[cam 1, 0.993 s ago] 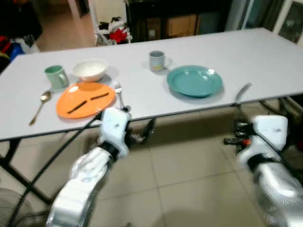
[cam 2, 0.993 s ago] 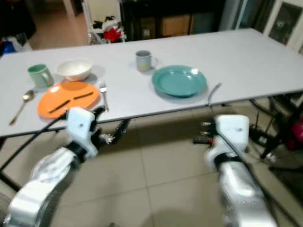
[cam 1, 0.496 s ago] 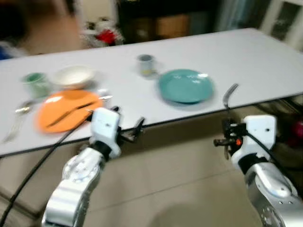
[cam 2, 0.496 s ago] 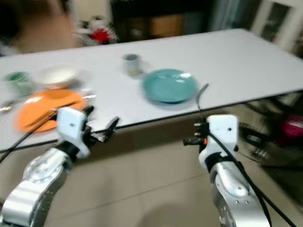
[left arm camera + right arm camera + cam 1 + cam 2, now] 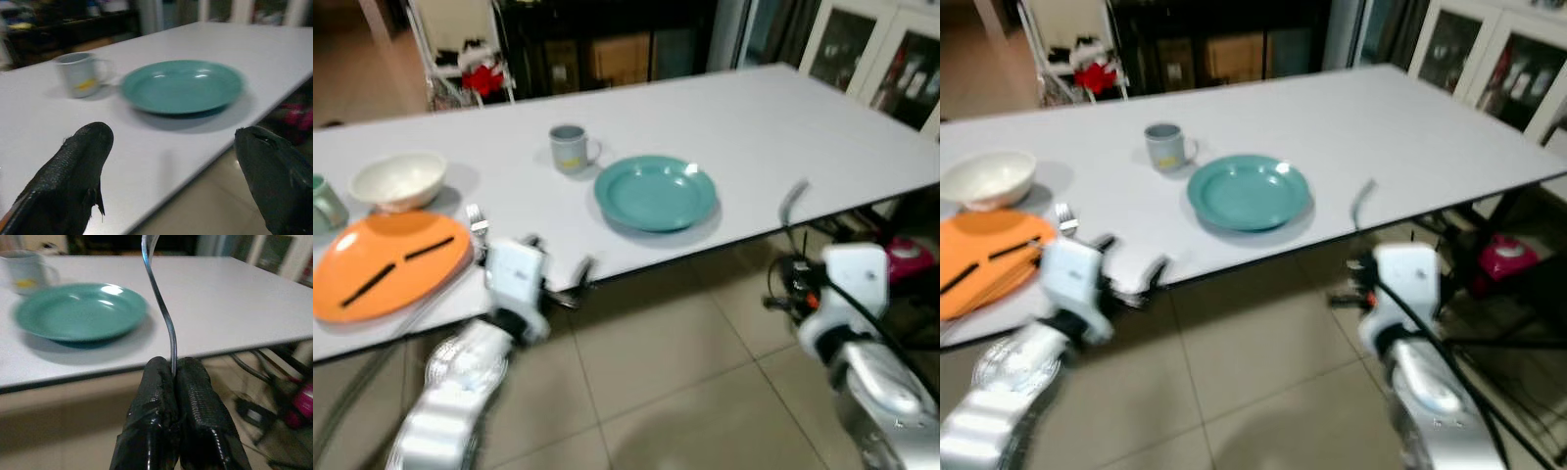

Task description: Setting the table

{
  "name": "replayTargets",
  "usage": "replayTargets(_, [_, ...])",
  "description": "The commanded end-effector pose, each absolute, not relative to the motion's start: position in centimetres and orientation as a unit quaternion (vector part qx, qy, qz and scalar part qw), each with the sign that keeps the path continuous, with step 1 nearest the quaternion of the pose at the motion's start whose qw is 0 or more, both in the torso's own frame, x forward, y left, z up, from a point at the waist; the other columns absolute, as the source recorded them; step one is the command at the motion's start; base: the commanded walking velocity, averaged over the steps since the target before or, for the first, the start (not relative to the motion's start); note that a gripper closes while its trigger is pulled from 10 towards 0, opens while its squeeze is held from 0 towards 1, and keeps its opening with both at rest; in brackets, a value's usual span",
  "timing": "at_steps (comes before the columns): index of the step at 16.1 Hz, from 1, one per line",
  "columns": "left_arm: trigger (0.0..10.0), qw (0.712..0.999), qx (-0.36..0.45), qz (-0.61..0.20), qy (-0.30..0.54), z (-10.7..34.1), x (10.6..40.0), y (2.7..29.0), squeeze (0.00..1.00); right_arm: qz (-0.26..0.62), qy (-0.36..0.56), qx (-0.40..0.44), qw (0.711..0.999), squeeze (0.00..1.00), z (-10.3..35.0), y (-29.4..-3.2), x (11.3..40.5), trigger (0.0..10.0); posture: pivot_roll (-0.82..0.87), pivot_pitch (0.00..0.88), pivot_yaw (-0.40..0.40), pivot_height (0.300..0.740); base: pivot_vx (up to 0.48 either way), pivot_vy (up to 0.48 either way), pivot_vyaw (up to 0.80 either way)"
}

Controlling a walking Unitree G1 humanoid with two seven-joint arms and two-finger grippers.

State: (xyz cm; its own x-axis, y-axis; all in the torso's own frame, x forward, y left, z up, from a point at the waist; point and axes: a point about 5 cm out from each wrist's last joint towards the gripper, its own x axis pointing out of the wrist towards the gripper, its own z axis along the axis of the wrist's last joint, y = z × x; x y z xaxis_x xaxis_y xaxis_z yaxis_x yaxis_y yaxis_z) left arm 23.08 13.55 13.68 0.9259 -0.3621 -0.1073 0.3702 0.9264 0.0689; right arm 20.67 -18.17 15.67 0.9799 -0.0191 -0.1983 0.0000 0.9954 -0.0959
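Right claw [image 5: 173, 369]: clenched tight on a thin metal utensil [image 5: 161, 303], which you're holding by its handle. The curved stem rises upright out of the fingers; its upper end runs past the frame, so you can't tell whether it's a fork or a spoon. The claw hangs off the near edge of the bench, over the tiled floor [image 5: 685, 372].

Left claw [image 5: 171, 161]: released, with your two black fingers spread wide. It sits low at the near edge of the bench and is aimed across the top toward the teal plate.

Teal plate [image 5: 655, 192]: flat on the bench, near the front edge, between your two claws and further in than both. Nothing lies on it.

Grey mug [image 5: 570, 149]: upright, just behind the teal plate on your left side, close to it but not touching.

Orange plate [image 5: 386, 264]: far to your left, near the front edge, with two dark sticks [image 5: 396, 266] lying across it.

Fork [image 5: 476, 220]: lying on the bench just beside the orange plate's right rim.

White bowl [image 5: 398, 180]: upright behind the orange plate.

Green mug [image 5: 323, 203]: at the left border, beside the white bowl, partly cut off.

Bench [image 5: 803, 127]: long and white; the stretch to your right of the teal plate is bare.

Blur: the head views are soft, so fine detail is lost.
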Motion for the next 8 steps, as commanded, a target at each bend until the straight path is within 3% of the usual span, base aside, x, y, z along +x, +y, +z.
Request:
replayTargets(1, [10.0,0.982,0.057,-0.178,0.038,14.1,23.24,14.16,0.0,0.003,0.09,-0.041,0.995,0.0,16.01,-17.82,20.84,10.0,0.02,0.0,0.027,0.74,0.281,0.0,0.0])
replayTargets(8, [10.0,0.979,0.054,-0.194,0.029,14.35,23.5,13.49,0.0,-0.003,0.086,-0.039,0.996,0.0,16.09,-17.98,20.75,10.0,0.02,0.001,0.04,0.74,0.281,0.0,0.0])
